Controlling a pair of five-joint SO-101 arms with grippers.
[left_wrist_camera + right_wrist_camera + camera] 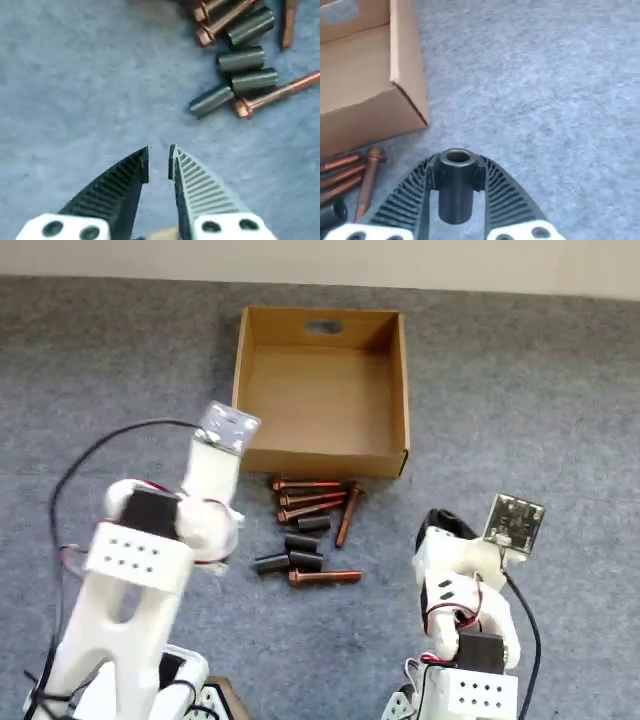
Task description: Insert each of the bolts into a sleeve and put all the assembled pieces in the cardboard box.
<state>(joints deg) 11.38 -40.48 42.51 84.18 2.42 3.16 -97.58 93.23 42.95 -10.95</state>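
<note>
our right gripper (456,167) is clamped on a dark sleeve (455,190), its open end facing the wrist camera, near the front corner of the cardboard box (407,75). our left gripper (159,161) hangs over the grey bench (75,90) with its jaws slightly apart, gripping nothing, near four loose sleeves (241,59). the copper bolts (310,498) lie among them, just in front of the box.

Open-topped cardboard box (322,462), hand slot in far wall. Just before its front wall, five copper bolts (312,498) lying flat: three side by side, one slanted beside them, one nearer the arms. Four dark sleeves (300,542) on their sides among them. Fifth sleeve (456,190) pinched in right claw (456,162), bore showing.
</note>
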